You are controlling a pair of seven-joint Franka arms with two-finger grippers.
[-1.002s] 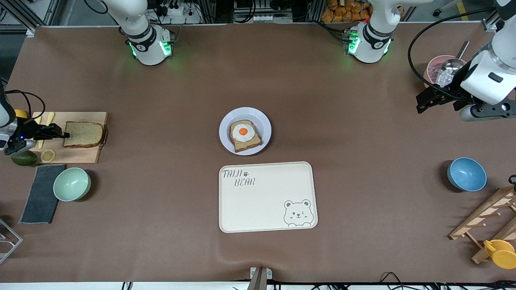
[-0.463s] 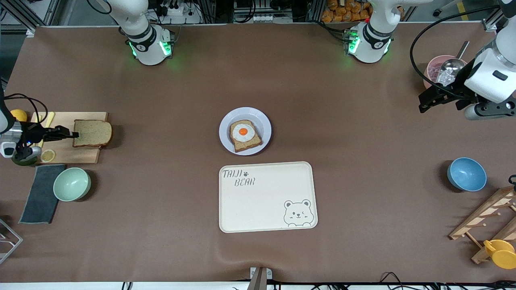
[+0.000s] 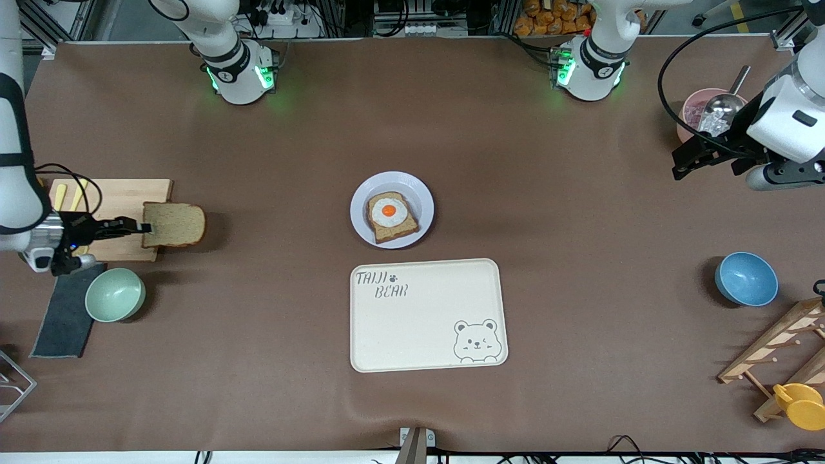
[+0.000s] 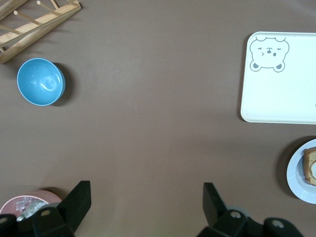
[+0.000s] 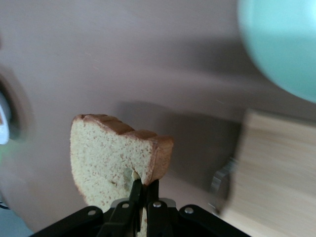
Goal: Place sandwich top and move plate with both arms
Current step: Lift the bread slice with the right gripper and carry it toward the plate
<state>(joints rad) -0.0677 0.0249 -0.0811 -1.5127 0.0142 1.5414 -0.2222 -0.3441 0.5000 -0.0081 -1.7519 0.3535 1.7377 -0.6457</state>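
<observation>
The right hand (image 3: pixel 143 227) is clamped on one edge of the sandwich top (image 3: pixel 174 224), a roughly square slice of light brown wholemeal bread with a darker crust. In the last second this slice has left the pale wooden cutting board (image 3: pixel 122 200) and now hangs over the board's edge and the brown bench (image 3: pixel 271 148), carried toward the middle. I judge that the placing step is on its way but not done: the round pale lavender-white plate (image 3: pixel 362 193), with the bread slice bearing a fried egg (image 3: pixel 391 216), is well apart from the carried slice and has not moved.

The left hand (image 3: pixel 684 162) has its fingers wide apart and holds nothing; it hovers near the pink bowl with a metal scoop (image 3: pixel 702 111) and has drifted only a little, so this arm waits.

The right wrist view is smeared by motion, and the mint green bowl (image 5: pixel 281 44) is cut off there. How deep the fingers bite the bread, I cannot tell
</observation>
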